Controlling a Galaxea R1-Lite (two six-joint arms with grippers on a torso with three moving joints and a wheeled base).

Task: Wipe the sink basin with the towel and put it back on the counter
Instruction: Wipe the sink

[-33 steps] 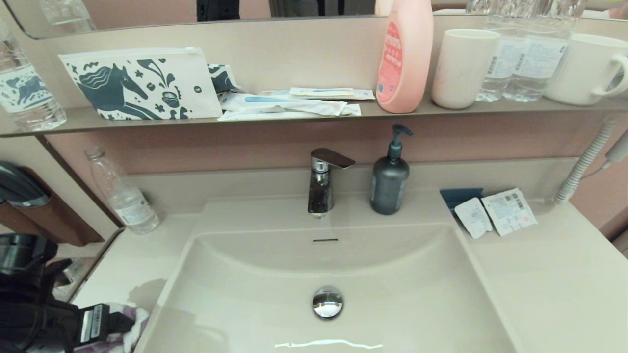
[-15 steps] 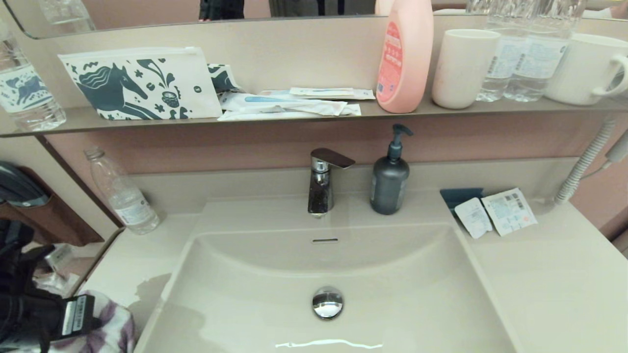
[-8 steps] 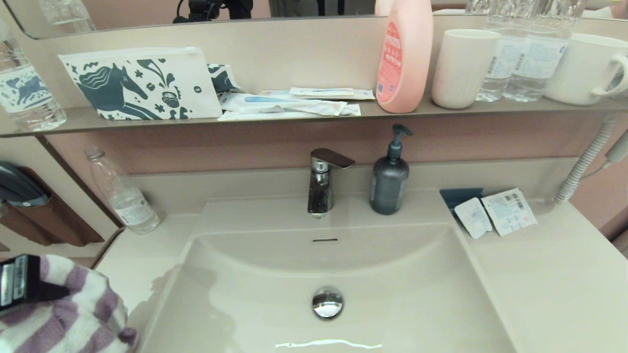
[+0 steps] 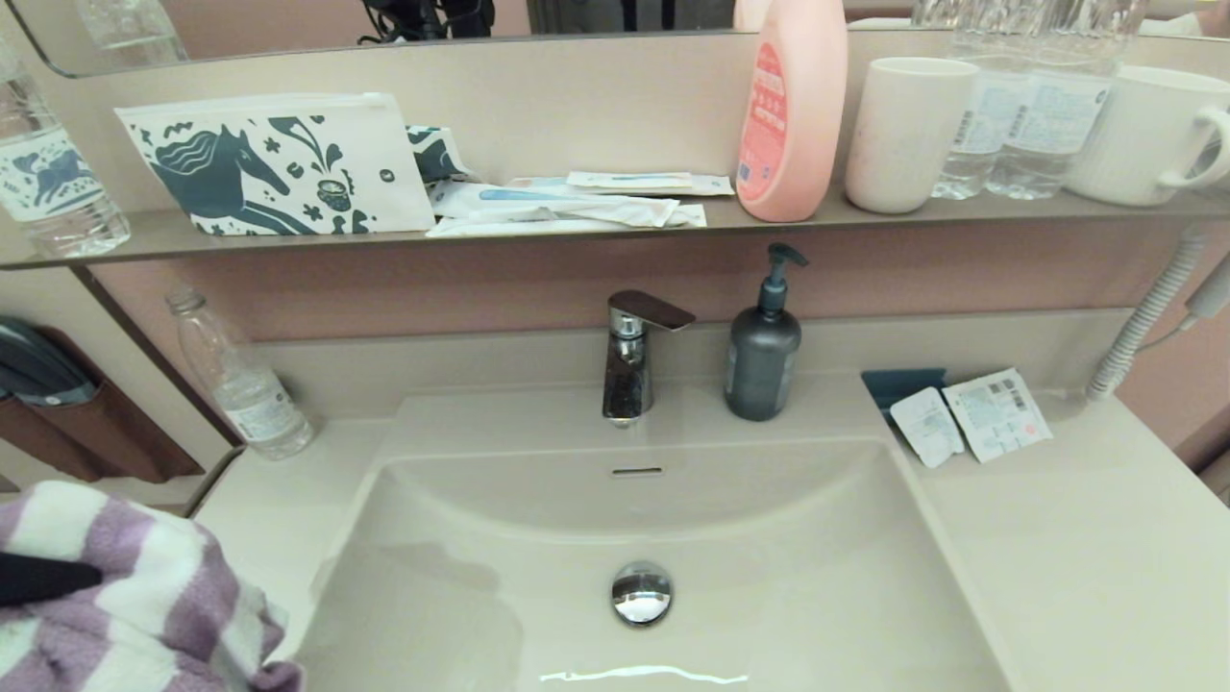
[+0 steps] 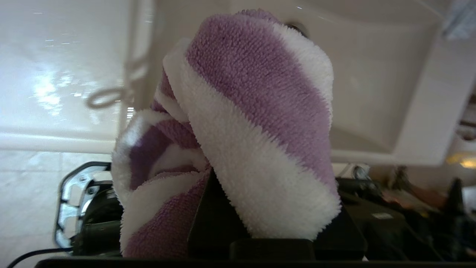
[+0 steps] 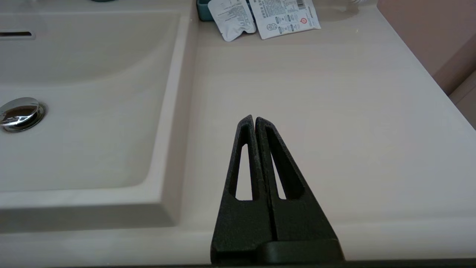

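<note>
The purple-and-white striped towel (image 4: 135, 596) hangs bunched in the air at the lower left of the head view, above the front left corner of the counter (image 4: 259, 500). My left gripper (image 4: 43, 580) is shut on it; only one dark finger (image 5: 214, 223) shows, and the cloth (image 5: 256, 123) drapes over the rest. The beige sink basin (image 4: 769, 567) with its chrome drain plug (image 4: 641, 593) lies to the right of the towel. My right gripper (image 6: 254, 120) is shut on nothing and hovers over the counter (image 6: 334, 111) right of the basin, out of the head view.
A faucet (image 4: 629, 356) and a dark soap dispenser (image 4: 764, 356) stand behind the basin. A clear bottle (image 4: 240, 384) is at the back left and sachets (image 4: 971, 418) at the back right. The shelf (image 4: 577, 231) above carries the horse-print pouch (image 4: 279, 163), a pink bottle (image 4: 793, 106) and cups.
My left gripper has lifted the towel off the front left of the counter. The towel now sits higher and slightly further right, and it hides most of the gripper.
</note>
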